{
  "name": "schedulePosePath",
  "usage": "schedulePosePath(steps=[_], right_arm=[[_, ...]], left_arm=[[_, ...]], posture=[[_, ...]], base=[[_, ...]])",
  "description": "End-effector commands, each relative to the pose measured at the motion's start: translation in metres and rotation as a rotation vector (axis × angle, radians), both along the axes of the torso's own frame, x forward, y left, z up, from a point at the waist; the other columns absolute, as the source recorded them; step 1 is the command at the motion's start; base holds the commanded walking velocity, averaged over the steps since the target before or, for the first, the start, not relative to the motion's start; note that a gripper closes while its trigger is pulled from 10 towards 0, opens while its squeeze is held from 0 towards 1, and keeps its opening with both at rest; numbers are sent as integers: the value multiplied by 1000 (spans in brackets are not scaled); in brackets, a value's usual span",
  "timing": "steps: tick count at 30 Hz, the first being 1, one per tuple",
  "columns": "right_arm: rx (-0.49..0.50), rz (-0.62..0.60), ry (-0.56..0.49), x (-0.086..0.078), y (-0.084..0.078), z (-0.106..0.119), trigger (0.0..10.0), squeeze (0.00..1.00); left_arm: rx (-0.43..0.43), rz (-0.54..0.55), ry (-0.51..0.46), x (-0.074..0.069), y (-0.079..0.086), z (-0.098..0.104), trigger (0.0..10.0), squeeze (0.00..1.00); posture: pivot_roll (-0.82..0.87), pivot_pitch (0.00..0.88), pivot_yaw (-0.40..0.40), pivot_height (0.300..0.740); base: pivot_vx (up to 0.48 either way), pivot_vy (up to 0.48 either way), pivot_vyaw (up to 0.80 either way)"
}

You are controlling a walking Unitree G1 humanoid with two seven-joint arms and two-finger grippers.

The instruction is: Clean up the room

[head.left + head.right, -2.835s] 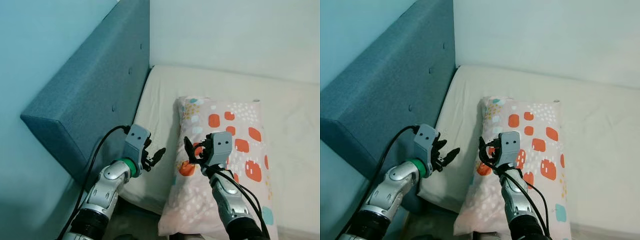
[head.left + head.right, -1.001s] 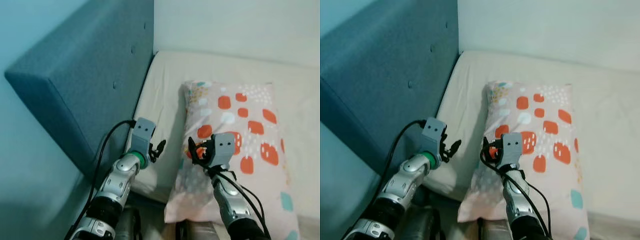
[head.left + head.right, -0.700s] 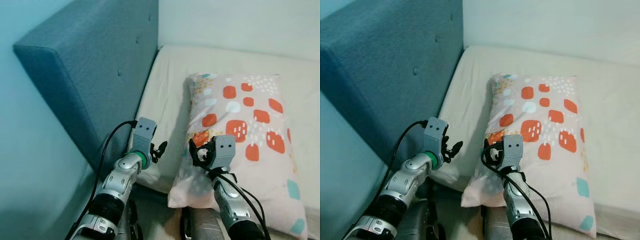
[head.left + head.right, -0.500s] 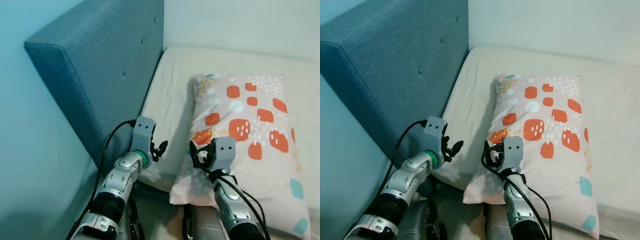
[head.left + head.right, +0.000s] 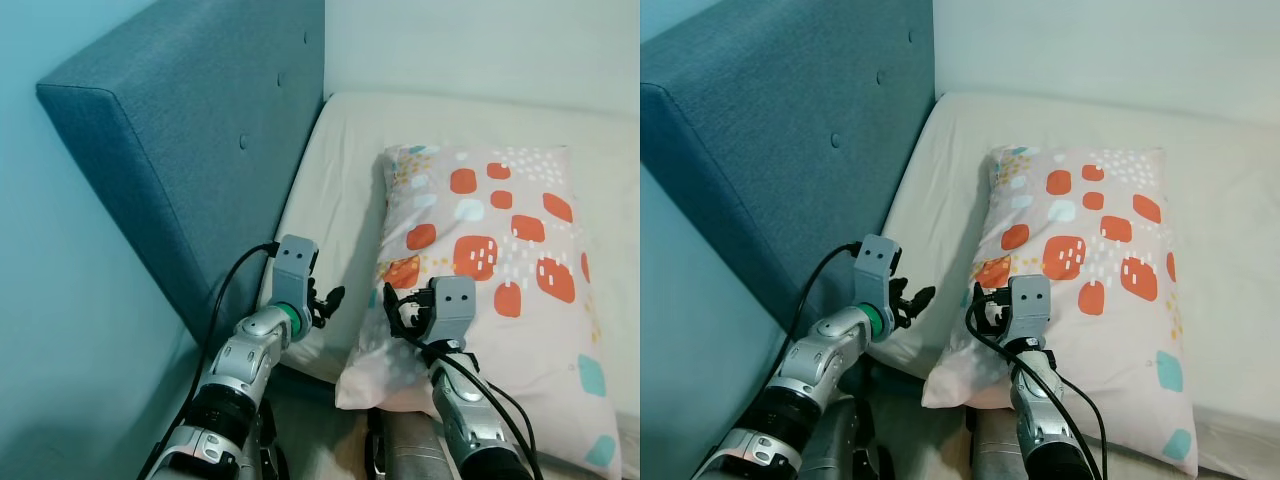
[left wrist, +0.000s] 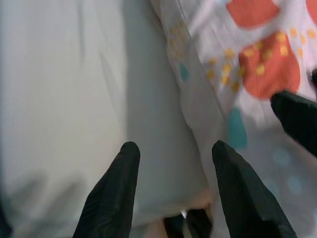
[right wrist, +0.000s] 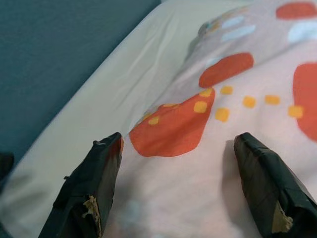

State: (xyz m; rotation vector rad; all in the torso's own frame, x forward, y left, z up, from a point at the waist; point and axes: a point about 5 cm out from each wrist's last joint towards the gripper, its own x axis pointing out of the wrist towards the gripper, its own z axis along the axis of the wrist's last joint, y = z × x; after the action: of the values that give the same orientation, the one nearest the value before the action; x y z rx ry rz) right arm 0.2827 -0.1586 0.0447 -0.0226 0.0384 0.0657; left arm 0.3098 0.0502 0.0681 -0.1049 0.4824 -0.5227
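Note:
A pink pillow [image 5: 490,250] with orange patches lies lengthwise on the cream mattress [image 5: 345,190], its near corner hanging over the bed's front edge. My right gripper [image 5: 398,312] is open just above that near left corner; in the right wrist view the fingers [image 7: 101,168] stand wide apart over an orange patch of the pillow [image 7: 198,114]. My left gripper [image 5: 328,300] is open above the mattress edge, a little left of the pillow. The left wrist view has its two fingers [image 6: 124,168] apart over the sheet [image 6: 59,99], with the pillow's edge [image 6: 218,64] to one side.
A tall blue padded headboard [image 5: 200,130] runs along the bed's left side, close to my left arm. Pale walls stand behind the bed and at the far left. The mattress stretches to the right behind the pillow.
The camera has drawn back and swung a little, so the bed sits differently in the picture. My left gripper has edged towards the pillow's corner. Both grippers remain open.

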Motion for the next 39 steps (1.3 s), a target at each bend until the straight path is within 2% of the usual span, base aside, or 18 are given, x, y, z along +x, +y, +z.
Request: schedulePosePath(steps=[1,2,3,4,5,7,9,11,18,19,21,22,26,28,29,31,36,39], right_arm=[[-39,-28,-15,-2,-5,1,10000,0],[-99,-77,-15,-3,-17,3,10000,0],[-99,-77,-15,-3,-17,3,10000,0],[-152,-138,-16,-4,-33,5,10000,0],[-152,-138,-16,-4,-33,5,10000,0],[-219,-287,0,-9,-71,10,10000,0],[-219,-287,0,-9,-71,10,10000,0],[-186,-376,110,-17,-93,-3,10000,0],[-128,-393,227,-23,-96,-20,10000,0],[-109,-415,273,-26,-96,-27,10000,125],[-100,-468,315,-31,-100,-33,10000,90],[-87,-517,324,-36,-105,-36,10000,0],[-54,-550,331,-39,-108,-38,10000,0],[-5,-502,482,-45,-107,-56,10000,0],[-5,-502,482,-45,-107,-56,10000,0],[-11,-480,641,-55,-105,-73,10000,0],[-7,-492,696,-58,-107,-78,10000,0],[47,-482,712,-56,-106,-79,10000,0]], left_arm=[[-19,-20,18,-1,-1,2,10000,0],[-34,-28,30,-1,-3,2,10000,0],[-34,-28,30,-1,-3,2,10000,0],[-63,-34,47,-1,-4,4,10000,0],[-63,-34,47,-1,-4,4,10000,0],[-113,-57,76,-3,-8,6,10000,0],[-113,-57,76,-3,-8,6,10000,0],[-106,-64,71,-2,-8,9,10000,0],[-90,-56,58,0,-6,10,10000,0],[-82,-50,51,1,-3,12,10000,0],[-74,-44,47,1,0,12,10000,0],[-66,-38,47,0,3,12,10000,0],[-60,-36,51,-1,5,10,10000,0],[-56,-37,56,-3,5,10,10000,0],[-56,-37,56,-3,5,10,10000,0],[-58,-37,54,-3,5,12,10000,0],[-59,-32,53,-3,6,13,10000,0],[-53,-23,56,-4,9,12,10000,0]], posture=[[-56,42,82,625],[-62,51,86,625],[-62,51,86,625],[-65,57,88,625],[-65,57,88,625],[-71,72,94,625],[-71,72,94,625],[-72,83,99,625],[-62,87,98,625],[-51,92,97,625],[-51,93,97,625],[-48,94,99,625],[-50,92,102,625],[-45,86,105,625],[-45,86,105,625],[-33,81,101,625],[-29,80,102,625],[-24,78,107,625]], base=[[0,0,0],[0,0,0],[0,0,0],[0,0,0],[0,0,0],[0,0,0],[0,0,0],[0,0,0],[0,0,0],[0,0,0],[0,0,0],[0,0,0],[0,0,0],[0,0,0],[0,0,0],[0,0,0],[0,0,0],[0,0,0]])
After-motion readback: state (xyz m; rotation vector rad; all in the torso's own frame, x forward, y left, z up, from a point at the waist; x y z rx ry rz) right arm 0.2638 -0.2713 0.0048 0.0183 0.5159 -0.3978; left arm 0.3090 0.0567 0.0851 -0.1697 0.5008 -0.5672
